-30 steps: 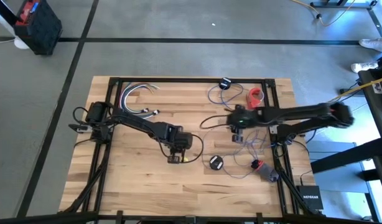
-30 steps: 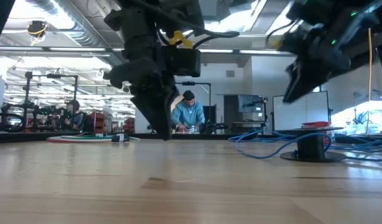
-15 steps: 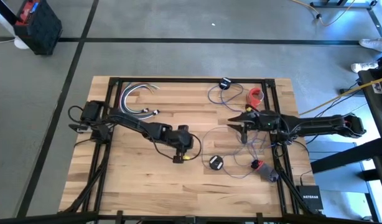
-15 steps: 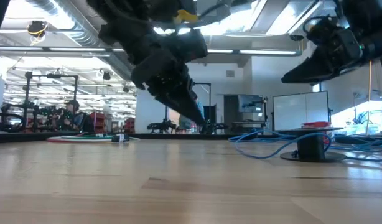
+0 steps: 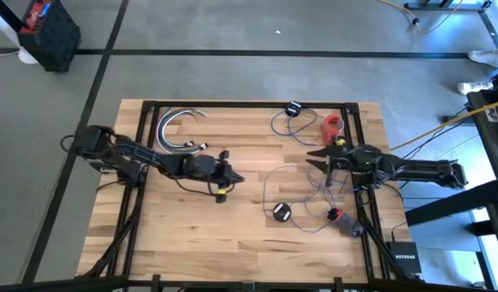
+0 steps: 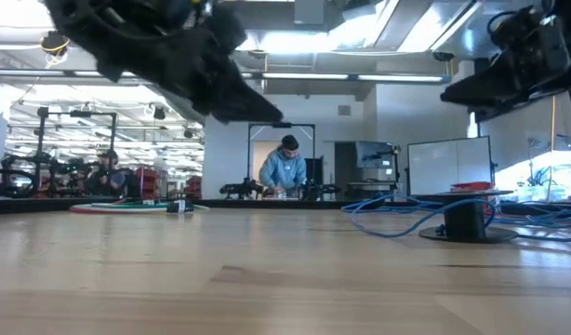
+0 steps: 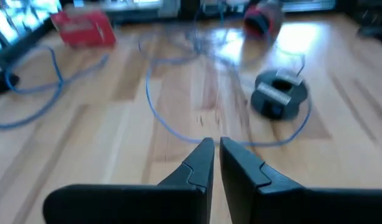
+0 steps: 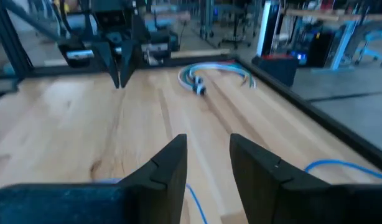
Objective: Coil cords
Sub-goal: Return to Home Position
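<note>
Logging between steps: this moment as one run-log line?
left gripper shut, empty, raised | right gripper open, empty, raised | cord in loose loops on table | black disc among them

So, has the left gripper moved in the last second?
Yes: seen from above, the left gripper has shifted toward the curved grey cables at the far edge.
</note>
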You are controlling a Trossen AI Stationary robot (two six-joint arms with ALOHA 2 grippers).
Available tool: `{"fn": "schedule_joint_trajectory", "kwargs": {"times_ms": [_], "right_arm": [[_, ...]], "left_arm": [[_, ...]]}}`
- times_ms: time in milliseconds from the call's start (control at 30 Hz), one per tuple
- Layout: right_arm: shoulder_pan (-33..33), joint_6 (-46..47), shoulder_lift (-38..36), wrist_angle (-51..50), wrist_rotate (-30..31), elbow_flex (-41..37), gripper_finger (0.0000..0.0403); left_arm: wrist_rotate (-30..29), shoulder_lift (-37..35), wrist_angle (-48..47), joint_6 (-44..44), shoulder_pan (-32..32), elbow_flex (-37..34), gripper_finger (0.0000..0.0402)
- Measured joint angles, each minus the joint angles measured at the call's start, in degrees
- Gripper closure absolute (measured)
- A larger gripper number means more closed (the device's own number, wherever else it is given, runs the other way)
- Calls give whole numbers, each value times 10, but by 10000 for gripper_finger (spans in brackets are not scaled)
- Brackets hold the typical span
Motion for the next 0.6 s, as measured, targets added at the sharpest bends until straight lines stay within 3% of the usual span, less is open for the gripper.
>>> {"fn": "schedule_joint_trajectory", "kwargs": {"times_ms": [333, 600], "right_arm": [[0, 0, -144, -23, 10, -44, 276], [0, 0, -145, 0, -5, -53, 276]], "left_arm": [[0, -113, 157, 2, 2, -121, 380], [0, -182, 222, 10, 22, -203, 380]]}}
